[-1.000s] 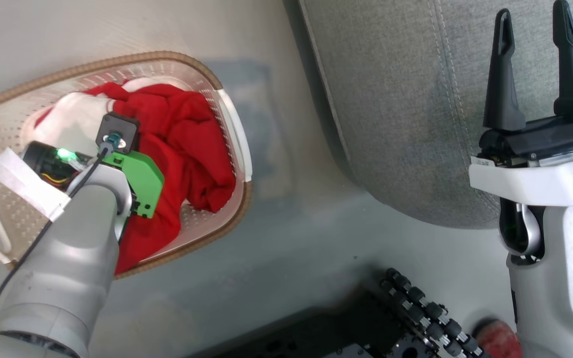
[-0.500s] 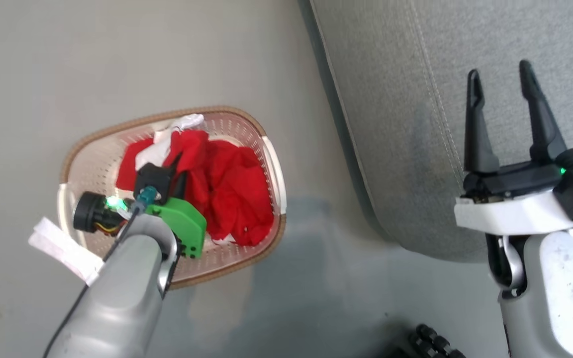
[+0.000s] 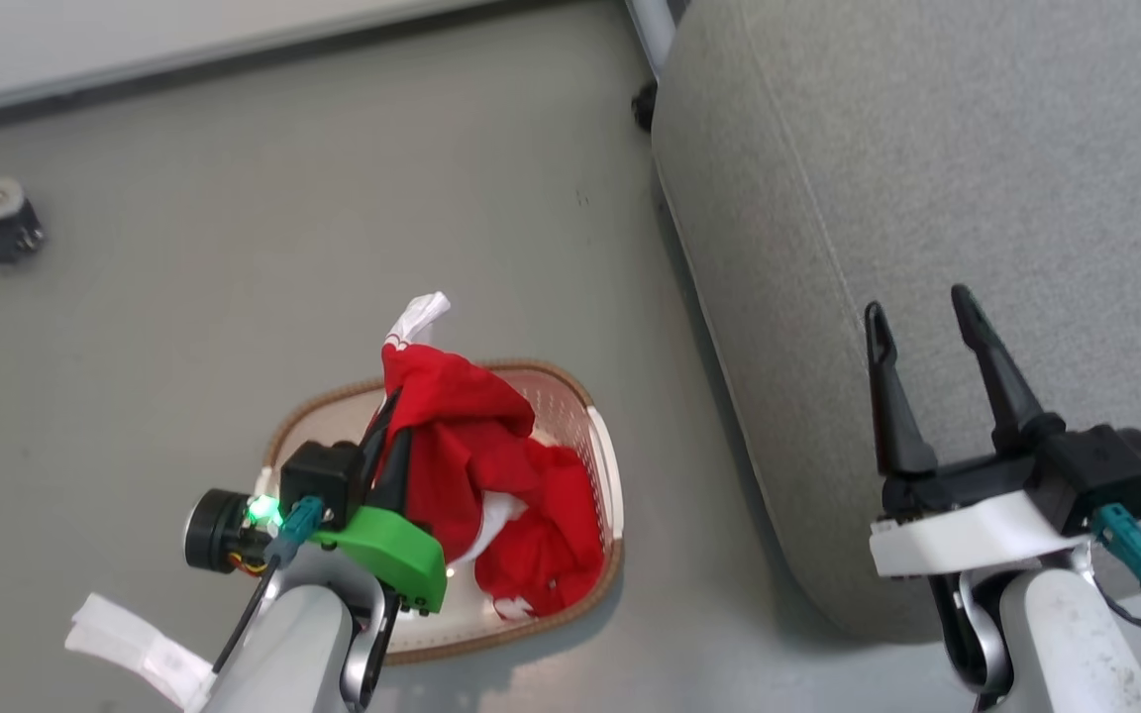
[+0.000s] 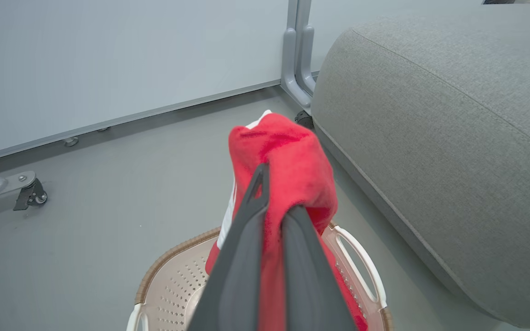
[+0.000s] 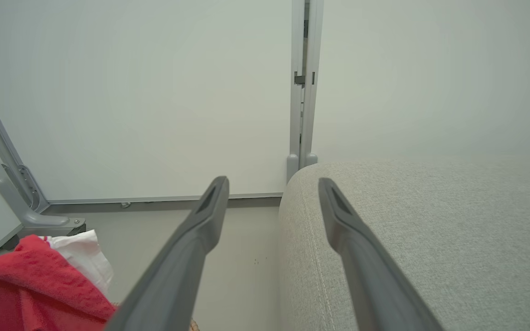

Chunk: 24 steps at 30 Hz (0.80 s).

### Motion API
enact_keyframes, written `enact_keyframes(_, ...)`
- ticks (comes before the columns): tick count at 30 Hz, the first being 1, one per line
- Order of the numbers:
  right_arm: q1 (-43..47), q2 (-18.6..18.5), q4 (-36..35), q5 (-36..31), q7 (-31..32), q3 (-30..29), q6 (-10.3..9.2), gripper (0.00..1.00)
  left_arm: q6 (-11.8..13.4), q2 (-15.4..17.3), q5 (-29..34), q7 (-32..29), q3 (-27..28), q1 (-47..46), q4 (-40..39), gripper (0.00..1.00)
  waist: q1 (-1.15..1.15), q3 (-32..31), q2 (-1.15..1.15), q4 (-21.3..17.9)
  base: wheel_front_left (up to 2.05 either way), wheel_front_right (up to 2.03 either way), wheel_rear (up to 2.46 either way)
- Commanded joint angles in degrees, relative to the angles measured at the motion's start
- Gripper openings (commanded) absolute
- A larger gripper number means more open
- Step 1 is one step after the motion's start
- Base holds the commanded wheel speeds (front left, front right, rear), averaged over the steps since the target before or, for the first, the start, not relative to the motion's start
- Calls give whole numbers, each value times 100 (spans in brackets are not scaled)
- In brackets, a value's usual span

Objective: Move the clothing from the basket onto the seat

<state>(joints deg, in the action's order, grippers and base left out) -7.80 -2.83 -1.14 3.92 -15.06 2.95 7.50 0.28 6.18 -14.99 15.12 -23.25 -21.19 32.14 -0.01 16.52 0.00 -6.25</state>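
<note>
Red cloth is bunched between the two dark fingers of the left end effector (image 4: 275, 197), which is clamped on a fold of the clothing (image 3: 452, 446) and holds it up over the basket (image 3: 598, 465). The pinch sits near the top of the bundle, so the rest hangs down in a column with its lower part inside the basket. Whether the red heap on the basket's floor is a second garment or the tail of the first cannot be told. The basket stands on the floor (image 3: 333, 198) just beside the rounded edge of the seat (image 3: 927, 149), which makes for a short carry. The right end effector (image 3: 917, 301) hovers over the seat near that edge, fingers spread with nothing between them, probably parked clear of the left arm's path.

Against half a second ago, the head camera has moved, so the basket shows smaller and lower and the base of the wall (image 3: 135, 50) has come into view. The real change is the cloth. It lay heaped inside the rim with the left fingers down in it, and now a fold topped by a white strip stands above the rim. The right end effector is spread as before.
</note>
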Motion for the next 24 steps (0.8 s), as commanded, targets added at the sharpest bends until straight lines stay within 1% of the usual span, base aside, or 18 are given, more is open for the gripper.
enact_keyframes(1,163,-14,33,33,-17,23,-2,100,-20,-38,4,4,73,211,-146,0,1,-893,0,260,0,0,0)
enact_keyframes(9,550,-14,86,76,-17,117,-2,100,-118,-97,206,5,325,699,-954,0,1,-1357,0,206,0,0,0)
enact_keyframes(14,704,-14,86,109,-17,159,-2,100,-160,-119,321,4,420,832,-1322,0,1,-1502,0,182,0,0,0)
enact_keyframes(20,805,-14,97,143,-17,283,-2,100,-213,-153,353,4,462,928,-1581,0,1,-1611,0,135,0,0,0)
enact_keyframes(24,843,-17,78,209,-17,461,-2,100,-279,-183,385,4,382,911,-1643,0,1,-1646,0,106,0,0,0)
